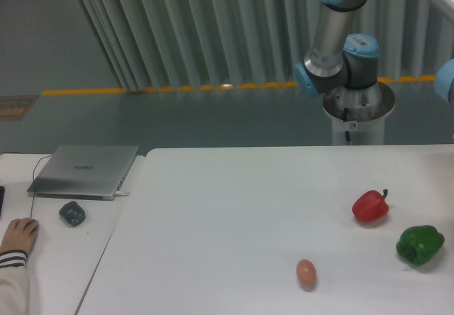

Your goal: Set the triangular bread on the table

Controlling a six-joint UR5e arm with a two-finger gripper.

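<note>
On the white table (234,216), red pepper (370,206), green pepper (420,245), egg (306,273) well apart, gripper out of view.

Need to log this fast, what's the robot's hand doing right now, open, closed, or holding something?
Hand: not in view. Only the arm's upper joints show, so open, closed, or holding cannot be told.

even, cool overhead light; soft glare on the table (234,208); faint shadows, slightly soft focus.

Silver arm (332,35) with light-blue joint caps.
</note>
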